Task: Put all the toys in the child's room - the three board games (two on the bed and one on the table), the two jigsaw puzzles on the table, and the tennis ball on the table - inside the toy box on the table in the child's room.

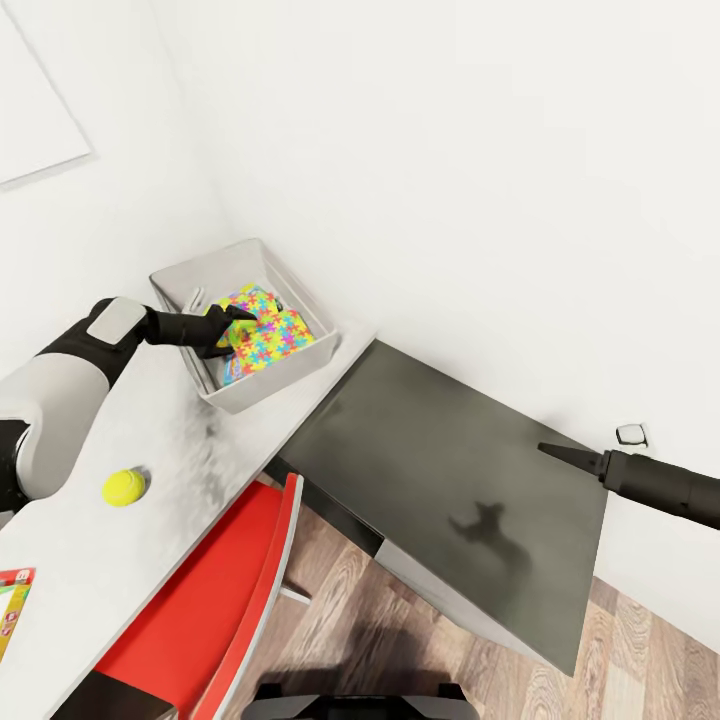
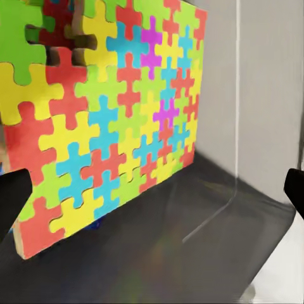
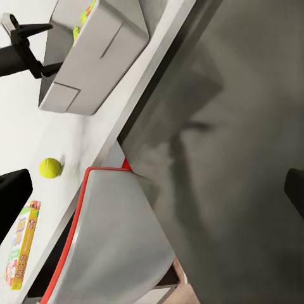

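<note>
Left gripper (image 1: 243, 316) over toy box (image 1: 300, 375), fingers spread, nothing held.
Jigsaw puzzle (image 1: 270, 338) lies inside the box, apparently just deposited; tennis ball (image 1: 123, 487) waits at 7 o'clock from it on table (image 1: 150, 540); right gripper (image 1: 556, 452) idles parked over the dark wing, its state unclear.

No text can be read for certain. The game box (image 3: 21, 252) lying at the tabletop (image 3: 63, 133) edge carries printed lettering along its side, too small and blurred to make out.

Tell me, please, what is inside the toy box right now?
Inside the toy box lie colourful jigsaw puzzles, with the left hand above them. Anything beneath them is covered.
</note>
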`<state>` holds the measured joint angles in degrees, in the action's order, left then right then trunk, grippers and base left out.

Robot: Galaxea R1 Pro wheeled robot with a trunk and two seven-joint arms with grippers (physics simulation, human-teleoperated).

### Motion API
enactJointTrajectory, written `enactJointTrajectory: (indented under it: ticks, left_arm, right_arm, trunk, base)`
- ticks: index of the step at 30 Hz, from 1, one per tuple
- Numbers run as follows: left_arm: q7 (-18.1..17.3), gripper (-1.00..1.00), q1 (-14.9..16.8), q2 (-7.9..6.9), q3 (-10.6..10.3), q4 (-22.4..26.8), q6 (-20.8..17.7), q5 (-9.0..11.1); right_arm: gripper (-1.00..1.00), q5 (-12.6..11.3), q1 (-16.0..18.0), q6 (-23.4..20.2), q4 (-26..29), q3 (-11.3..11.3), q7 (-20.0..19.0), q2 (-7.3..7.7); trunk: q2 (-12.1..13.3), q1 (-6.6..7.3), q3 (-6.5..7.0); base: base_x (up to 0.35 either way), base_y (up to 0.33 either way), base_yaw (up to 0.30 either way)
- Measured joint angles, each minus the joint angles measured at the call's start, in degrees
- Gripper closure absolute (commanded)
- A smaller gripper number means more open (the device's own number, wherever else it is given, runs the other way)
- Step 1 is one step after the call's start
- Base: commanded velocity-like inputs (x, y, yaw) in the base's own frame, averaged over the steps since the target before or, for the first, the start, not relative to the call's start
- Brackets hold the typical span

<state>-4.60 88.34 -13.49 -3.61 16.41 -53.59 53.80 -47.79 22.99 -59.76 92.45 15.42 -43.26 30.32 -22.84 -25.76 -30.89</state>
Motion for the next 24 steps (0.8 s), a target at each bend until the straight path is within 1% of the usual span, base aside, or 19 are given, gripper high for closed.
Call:
enactJointTrajectory:
  ticks: [3,4,10,17,24]
  left_arm:
    - [1.8,-1.00,0.9,-0.20,0.1,0.0,-1.5,-0.1]
    - [1.8,-1.00,0.9,-0.20,0.1,0.0,-1.5,-0.1]
    - [7.1,-1.00,2.1,-0.50,0.2,1.1,-2.7,-0.1]
    - [9.3,-1.00,2.4,-0.59,0.3,3.1,-3.3,-0.2]
    - [9.9,-1.00,2.5,-0.92,0.3,4.2,-3.7,-0.2]
  right_arm:
    - [-1.00,0.0,0.0,0.0,0.0,0.0,0.0,0.00]
    - [-1.00,0.0,0.0,0.0,0.0,0.0,0.0,0.00]
    - [-1.00,0.0,0.0,0.0,0.0,0.0,0.0,0.00]
    - [-1.00,0.0,0.0,0.0,0.0,0.0,0.0,0.00]
    - [-1.00,0.0,0.0,0.0,0.0,0.0,0.0,0.00]
  trunk:
    - [0.0,0.00,0.00]
    - [0.0,0.00,0.00]
    - [0.0,0.00,0.00]
    - [0.0,0.00,0.00]
    - [0.0,0.00,0.00]
  base:
    - [0.000,0.000,0.000]
    - [0.000,0.000,0.000]
    - [0.000,0.000,0.000]
    - [0.000,0.000,0.000]
    - [0.000,0.000,0.000]
